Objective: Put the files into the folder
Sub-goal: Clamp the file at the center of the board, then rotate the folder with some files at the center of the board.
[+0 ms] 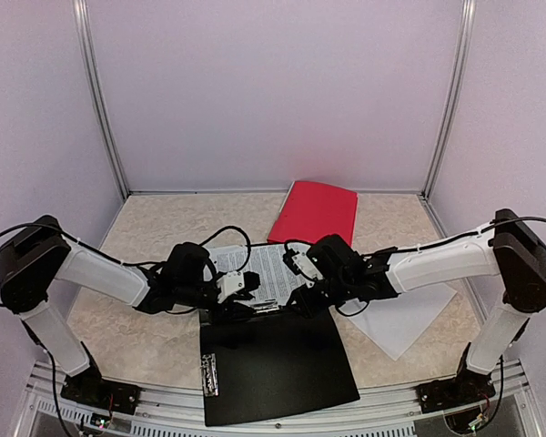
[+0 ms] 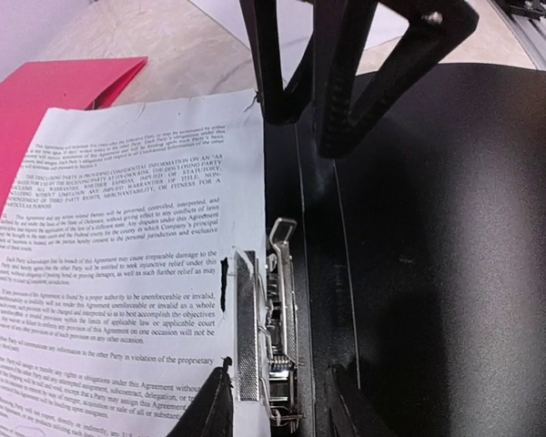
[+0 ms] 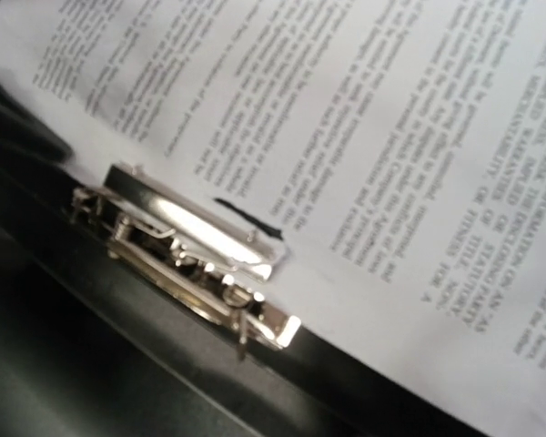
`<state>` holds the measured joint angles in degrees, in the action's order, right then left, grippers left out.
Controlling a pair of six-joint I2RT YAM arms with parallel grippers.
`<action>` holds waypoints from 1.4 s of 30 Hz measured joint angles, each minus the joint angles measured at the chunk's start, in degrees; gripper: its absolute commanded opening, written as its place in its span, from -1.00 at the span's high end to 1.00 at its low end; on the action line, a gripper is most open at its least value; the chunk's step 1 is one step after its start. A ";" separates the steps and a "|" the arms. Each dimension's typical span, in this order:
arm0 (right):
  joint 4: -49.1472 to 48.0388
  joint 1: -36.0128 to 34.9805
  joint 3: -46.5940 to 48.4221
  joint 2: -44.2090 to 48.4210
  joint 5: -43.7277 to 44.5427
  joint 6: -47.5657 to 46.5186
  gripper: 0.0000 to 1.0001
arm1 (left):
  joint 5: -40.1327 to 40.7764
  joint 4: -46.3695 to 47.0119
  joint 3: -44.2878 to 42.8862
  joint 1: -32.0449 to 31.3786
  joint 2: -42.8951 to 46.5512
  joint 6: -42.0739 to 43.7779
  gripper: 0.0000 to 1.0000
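A black folder point(image 1: 278, 369) lies open at the near edge. A printed sheet of the files point(image 1: 271, 266) lies on its far half, and the metal clip point(image 2: 268, 319) at the spine presses on that sheet's edge point(image 2: 118, 273). My left gripper point(image 2: 278, 410) is open, with a finger on either side of the clip's near end. My right gripper point(image 2: 302, 132) hovers open over the spine just beyond the clip. The right wrist view shows the clip point(image 3: 187, 255) and the sheet point(image 3: 364, 137) close up, but none of its own fingers. Another white sheet point(image 1: 405, 319) lies on the table to the right.
A red folder point(image 1: 314, 209) lies at the back of the table, beyond the printed sheet. Both arms meet over the middle of the table. Lilac walls with metal posts point(image 1: 100, 100) close in the back and sides.
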<state>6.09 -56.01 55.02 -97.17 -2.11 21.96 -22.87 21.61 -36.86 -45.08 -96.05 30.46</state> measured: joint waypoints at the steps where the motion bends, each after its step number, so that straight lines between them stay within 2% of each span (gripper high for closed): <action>1: -0.04 0.00 0.20 -0.46 -0.04 -0.07 0.27 | 0.00 0.02 0.00 0.00 0.46 0.00 0.29; 4: -0.66 0.11 0.63 -1.53 -0.31 -0.11 0.27 | -0.02 -0.09 0.02 0.00 1.99 -0.11 0.25; 5: -1.03 0.15 0.66 -1.77 -0.37 -0.11 0.27 | 0.02 -0.04 0.11 0.00 2.49 -0.33 0.11; 6: -1.31 0.15 0.68 -1.95 -0.42 -0.11 0.26 | 0.11 -0.04 0.39 0.00 3.06 -0.59 -0.54; 7: -1.44 0.15 0.74 -2.10 -0.46 -0.15 0.25 | 0.39 0.00 0.85 0.00 3.76 -0.96 -0.92; 8: -1.55 0.15 0.96 -2.38 -0.55 -0.28 0.25 | 0.72 -0.07 1.49 0.00 4.63 -1.42 -0.97; 14: -1.55 0.15 6.64 -7.61 -2.14 -2.21 0.24 | 4.81 -0.42 6.75 -0.09 12.31 -7.58 -0.97; 22: -1.36 0.15 9.11 -11.82 -4.55 -4.20 0.24 | 18.60 -4.44 10.75 -1.86 25.22 -21.44 -0.97; 26: -0.02 0.15 9.11 -11.69 -3.98 -4.74 0.20 | 26.29 -11.47 10.54 -1.97 31.15 -30.99 -0.97; 32: 4.07 0.20 7.23 -6.40 -0.11 -5.44 -0.01 | 34.86 -26.82 8.11 -2.16 37.09 -46.36 -0.98; 37: 7.74 1.22 5.97 -1.92 3.48 -4.22 -0.28 | 37.46 -37.59 3.17 -1.09 35.45 -59.65 -0.97; 39: 8.76 2.36 5.35 -1.51 3.98 -3.37 -0.39 | 37.55 -40.39 0.33 -0.61 31.63 -63.01 -0.97; 42: 10.82 3.72 3.80 -1.51 4.39 -2.23 -0.43 | 37.09 -42.75 -4.11 -0.07 23.56 -66.01 -0.97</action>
<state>16.91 -52.29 58.83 -98.67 2.28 19.73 14.22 -21.15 -40.97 -45.15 -72.49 -35.55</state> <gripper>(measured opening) 0.696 0.988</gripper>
